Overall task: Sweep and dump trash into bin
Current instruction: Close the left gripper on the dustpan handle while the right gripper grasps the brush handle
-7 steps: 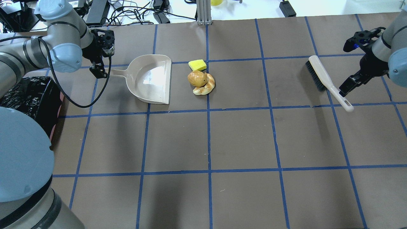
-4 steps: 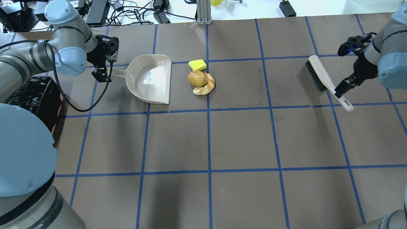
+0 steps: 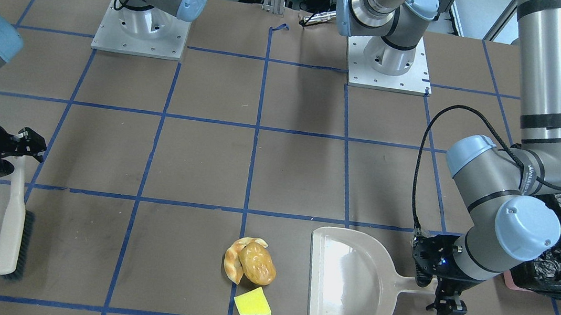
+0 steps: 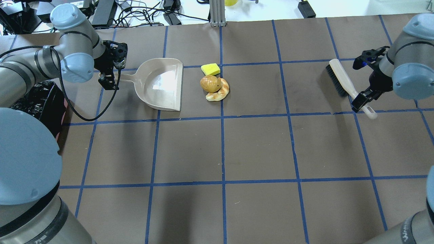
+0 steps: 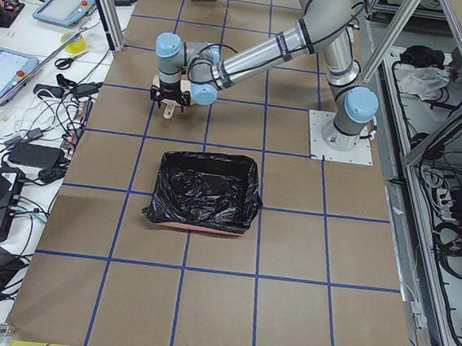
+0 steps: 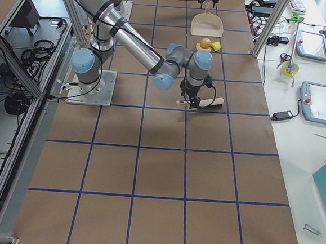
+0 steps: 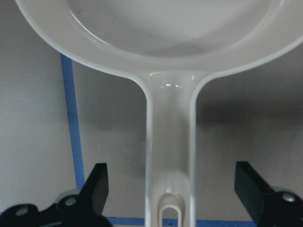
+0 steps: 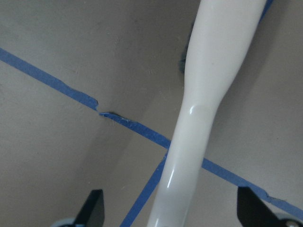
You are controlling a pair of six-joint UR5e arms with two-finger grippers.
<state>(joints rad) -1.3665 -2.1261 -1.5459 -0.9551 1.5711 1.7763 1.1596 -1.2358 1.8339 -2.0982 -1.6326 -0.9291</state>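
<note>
The trash sits mid-table: two golden-brown pastry pieces [image 4: 214,88] [image 3: 251,263] touching each other and a yellow sponge wedge [image 4: 210,69] [image 3: 253,302] just beyond them. A beige dustpan [image 4: 159,84] [image 3: 345,286] lies to their left, mouth toward them. My left gripper [image 4: 108,81] [image 7: 170,189] is open, its fingers [image 7: 94,187] on either side of the dustpan handle [image 7: 170,151]. My right gripper [image 4: 361,100] [image 8: 173,208] is open over the white handle [image 8: 199,123] of a brush [image 4: 342,83] [image 3: 14,222]. The black-lined bin [image 4: 34,101] [image 5: 205,191] stands at the table's left edge.
Blue tape lines [image 4: 222,117] grid the brown table. Cables and power bricks [image 4: 142,13] lie beyond the far edge, with an aluminium post [image 4: 217,13] at the far middle. The arm bases [image 3: 389,59] stand on the robot's side.
My left gripper has come down over the dustpan handle's end. My right gripper has moved left and come down over the brush handle. The trash, dustpan and brush have not moved.
</note>
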